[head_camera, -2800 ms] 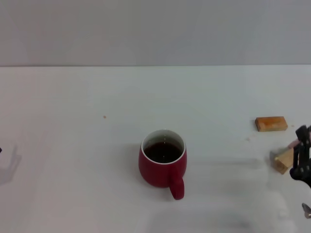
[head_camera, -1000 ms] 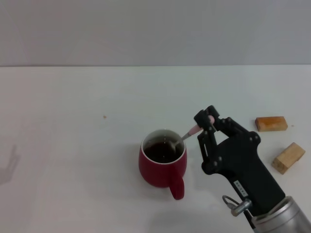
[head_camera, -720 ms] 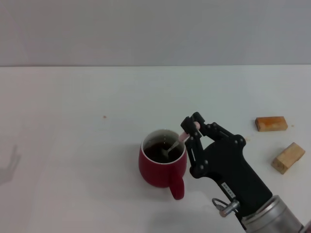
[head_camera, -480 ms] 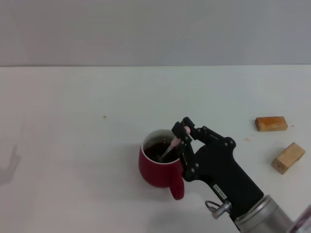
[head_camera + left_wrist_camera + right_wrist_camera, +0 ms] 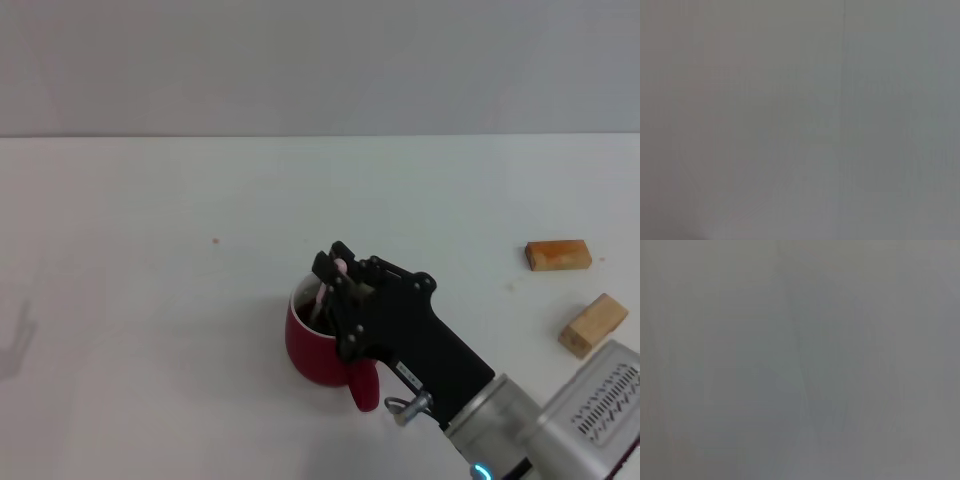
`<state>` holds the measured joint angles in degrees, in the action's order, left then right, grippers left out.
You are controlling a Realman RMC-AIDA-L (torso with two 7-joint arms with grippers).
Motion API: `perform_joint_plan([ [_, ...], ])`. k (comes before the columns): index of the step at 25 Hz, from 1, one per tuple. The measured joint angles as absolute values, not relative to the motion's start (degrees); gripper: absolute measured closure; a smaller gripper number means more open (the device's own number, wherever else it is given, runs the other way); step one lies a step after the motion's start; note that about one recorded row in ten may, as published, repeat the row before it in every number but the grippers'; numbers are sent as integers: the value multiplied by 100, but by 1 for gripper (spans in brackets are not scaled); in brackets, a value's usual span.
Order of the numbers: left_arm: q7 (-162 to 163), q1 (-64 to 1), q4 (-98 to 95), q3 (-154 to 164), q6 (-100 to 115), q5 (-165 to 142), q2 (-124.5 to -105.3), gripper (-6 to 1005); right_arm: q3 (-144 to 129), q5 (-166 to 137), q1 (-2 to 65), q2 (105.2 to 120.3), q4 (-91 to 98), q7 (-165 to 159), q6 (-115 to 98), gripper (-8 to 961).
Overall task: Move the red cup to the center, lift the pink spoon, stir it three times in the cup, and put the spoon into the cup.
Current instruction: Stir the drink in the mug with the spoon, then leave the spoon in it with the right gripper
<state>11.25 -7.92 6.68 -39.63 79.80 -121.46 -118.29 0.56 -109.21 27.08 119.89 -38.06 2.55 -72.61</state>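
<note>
From the head view, you see the rounded dark-red ceramic cup (image 5: 318, 352) with its white inner wall standing near the middle of the white bench (image 5: 150, 250), its red loop handle pointing toward the robot and mostly visible below the arm. The slim pale-pink spoon (image 5: 324, 290) stands steeply in the mouth of the cup, its handle top pinched and its lower end hidden inside; you can see a little of the dark liquid but not the spoon's bowl behind the black fingers.

Around the cup, the bench lies open on the left and toward the far edge, where it meets the grey wall. On the right, well apart from the cup, sit two tan wooden blocks: a flat orange-brown one (image 5: 558, 255) farther back and a paler, tilted one (image 5: 591, 324) nearer the robot. A tiny reddish speck (image 5: 215, 241) marks the bench to the cup's left.

The right pincer (image 5: 333, 268) is closed narrow on the spoon's pink handle, directly over the cup's rim. Its black body slants down and back toward the lower right corner, ending in a silver wrist, so the arm reaches in from the robot's right across the cup's handle side.

The left wrist view gives you only a plain grey field.

The right wrist view shows the same grey blank, with no fingers or objects to make out.
</note>
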Motion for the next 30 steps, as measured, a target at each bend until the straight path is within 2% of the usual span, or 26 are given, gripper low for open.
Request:
perform_joint_plan([
  [16,1125,-831,671,-4026,7935,-12137,-11840,147,708,-11222,2845,11976,-3408,247,-6973,867],
  [30,1125,-838,686,-4024,7877,-12138,-11848,147,637,-11566,1852,11927,-3617,290,-7701,866],
])
